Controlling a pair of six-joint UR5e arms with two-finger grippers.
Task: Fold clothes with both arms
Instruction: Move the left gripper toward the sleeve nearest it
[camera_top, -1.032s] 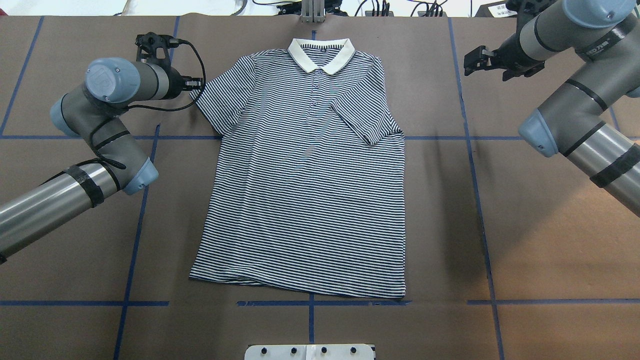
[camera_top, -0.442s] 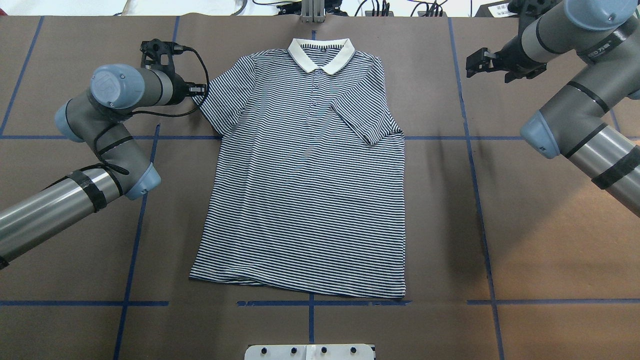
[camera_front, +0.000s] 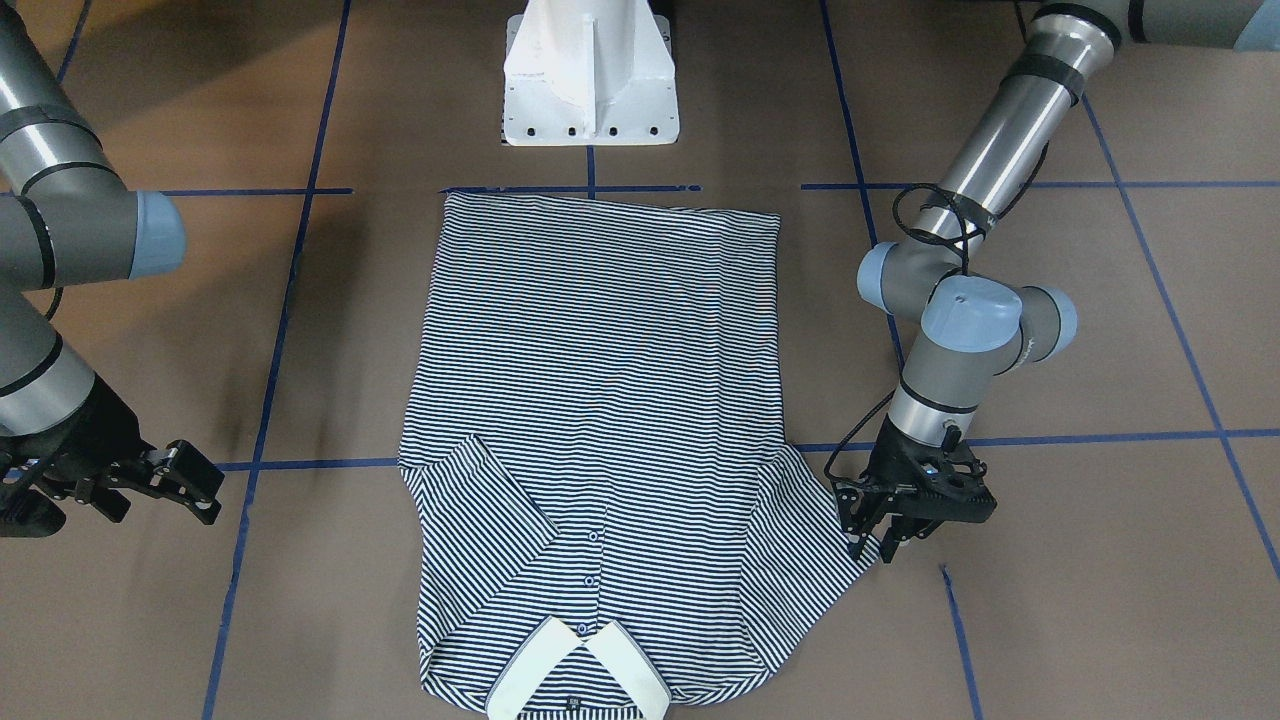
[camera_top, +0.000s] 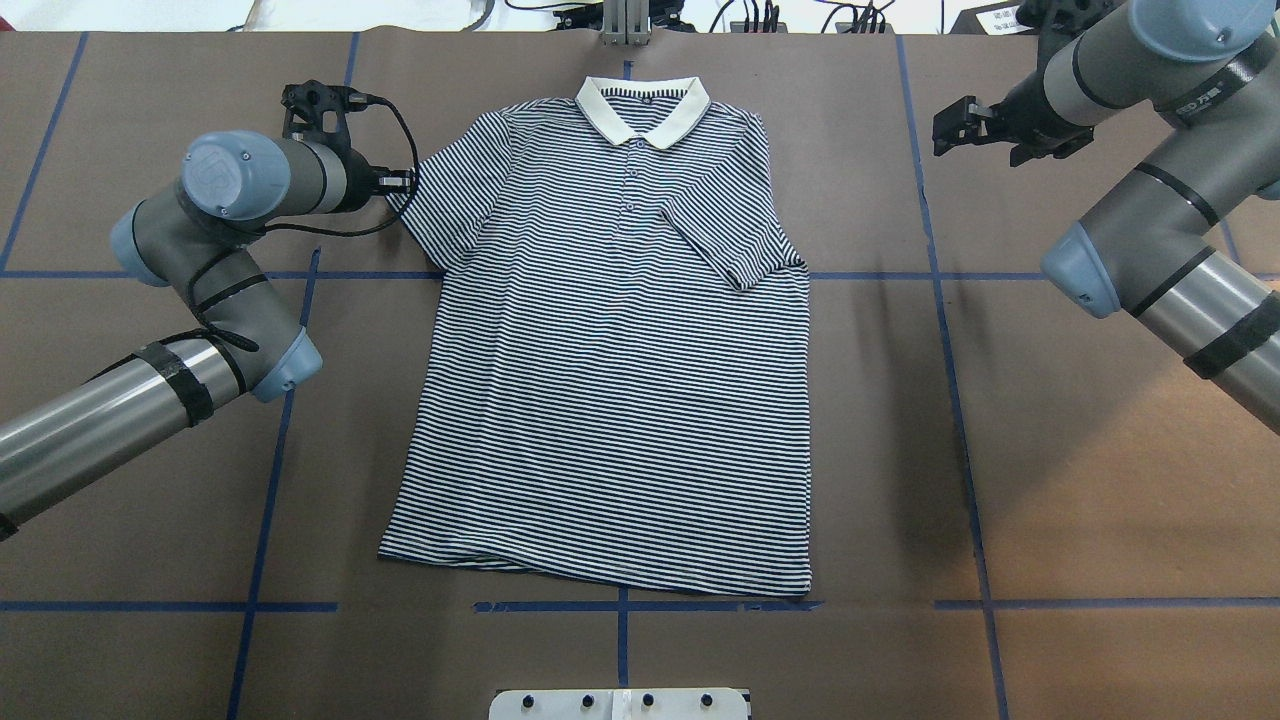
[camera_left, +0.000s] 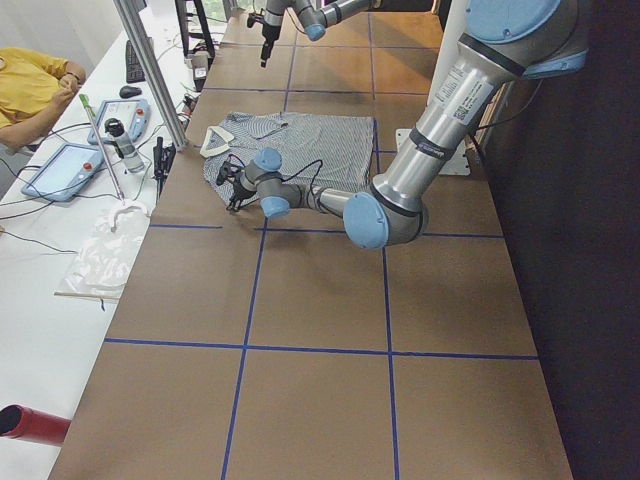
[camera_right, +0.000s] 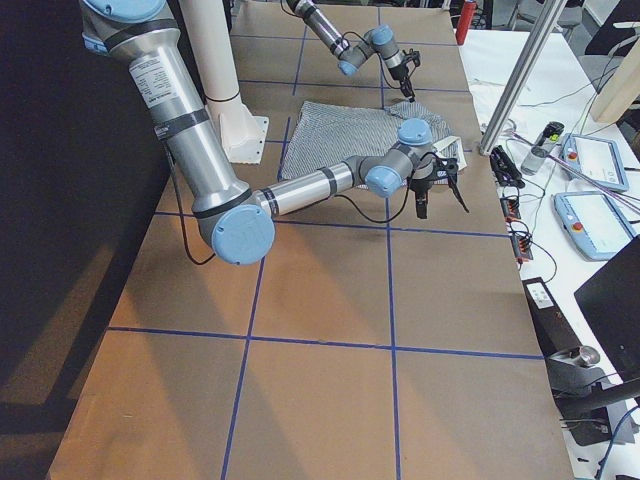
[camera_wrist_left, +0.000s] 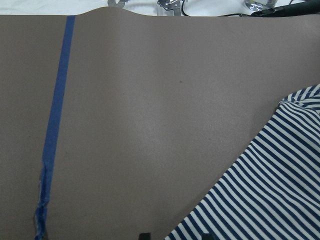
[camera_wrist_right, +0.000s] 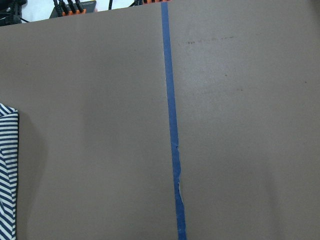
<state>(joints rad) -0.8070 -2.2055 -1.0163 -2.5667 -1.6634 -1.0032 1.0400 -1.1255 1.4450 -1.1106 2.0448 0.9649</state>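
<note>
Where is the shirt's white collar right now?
In the overhead view the collar lies top centre, at the end of the shirt farthest from the robot, just below a metal post at the table edge.

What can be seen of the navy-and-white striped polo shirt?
The navy-and-white striped polo shirt lies flat, front up, on the brown paper-covered table, its white collar away from the robot. One short sleeve is folded over the chest; the other sleeve is spread, with the closing left gripper at its hem.
</note>
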